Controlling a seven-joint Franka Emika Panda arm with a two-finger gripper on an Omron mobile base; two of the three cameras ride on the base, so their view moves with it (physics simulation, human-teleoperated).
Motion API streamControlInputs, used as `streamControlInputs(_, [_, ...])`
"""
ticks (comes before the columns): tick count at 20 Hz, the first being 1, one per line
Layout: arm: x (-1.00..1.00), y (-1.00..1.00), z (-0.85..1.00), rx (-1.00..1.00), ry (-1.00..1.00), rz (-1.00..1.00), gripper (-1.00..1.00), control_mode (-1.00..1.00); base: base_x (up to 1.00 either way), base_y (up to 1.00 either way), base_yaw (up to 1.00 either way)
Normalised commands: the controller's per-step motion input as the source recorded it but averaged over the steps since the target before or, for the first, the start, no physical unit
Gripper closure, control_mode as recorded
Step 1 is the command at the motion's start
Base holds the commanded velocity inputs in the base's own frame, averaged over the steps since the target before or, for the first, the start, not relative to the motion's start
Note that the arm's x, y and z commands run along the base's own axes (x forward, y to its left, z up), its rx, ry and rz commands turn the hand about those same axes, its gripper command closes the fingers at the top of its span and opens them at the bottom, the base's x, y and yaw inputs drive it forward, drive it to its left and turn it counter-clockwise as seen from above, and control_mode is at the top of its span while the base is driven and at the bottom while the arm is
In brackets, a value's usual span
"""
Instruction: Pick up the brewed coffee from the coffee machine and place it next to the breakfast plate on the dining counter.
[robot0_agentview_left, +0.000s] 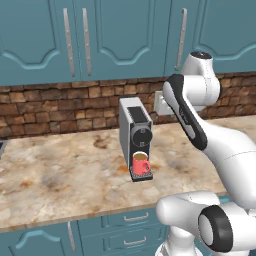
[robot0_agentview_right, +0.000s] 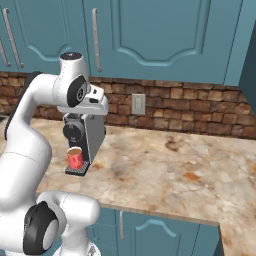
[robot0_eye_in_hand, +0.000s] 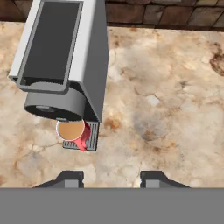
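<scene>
The brewed coffee, a small red mug (robot0_agentview_left: 141, 164) (robot0_agentview_right: 75, 158) with light brown liquid, stands on the drip tray of the coffee machine (robot0_agentview_left: 133, 127) (robot0_agentview_right: 94, 135), under its black front. From above, the mug (robot0_eye_in_hand: 72, 131) sits below the machine (robot0_eye_in_hand: 61, 48), its handle pointing toward the lower right. My gripper (robot0_eye_in_hand: 111, 178) hangs high above the counter, to the right of the mug and well apart from it. It is open with nothing between its fingertips (robot0_eye_in_hand: 70, 177). The breakfast plate and the dining counter are out of view.
The machine stands on a marbled counter (robot0_agentview_left: 60, 175) (robot0_agentview_right: 175, 165) with a brick backsplash (robot0_agentview_left: 55, 102) and teal upper cabinets (robot0_agentview_right: 150, 35). A wall outlet (robot0_agentview_right: 138, 104) sits behind it. The counter's front edge (robot0_agentview_right: 165, 215) runs above teal drawers.
</scene>
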Motion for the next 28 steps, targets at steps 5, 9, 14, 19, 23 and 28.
streamControlInputs(5, [-0.19,0.0,-0.13,0.0,-0.04,0.04,-1.0,-1.0,0.0,0.0,0.0])
streamControlInputs(9, [-0.24,0.18,-0.64,0.0,-0.31,0.22,-1.0,-1.0,0.0,0.0,0.0])
streamControlInputs(14, [-0.02,0.33,-0.69,0.0,-0.15,0.27,-1.0,-1.0,0.0,0.0,0.0])
streamControlInputs(19, [-0.02,0.24,-0.75,0.0,-0.03,0.22,-1.0,-1.0,0.0,0.0,0.0])
streamControlInputs(23, [0.0,0.19,-0.66,0.01,0.0,0.1,-1.0,-1.0,0.0,0.0,0.0])
streamControlInputs(28, [0.07,0.19,-0.6,0.0,0.02,0.07,-1.0,-1.0,0.0,0.0,0.0])
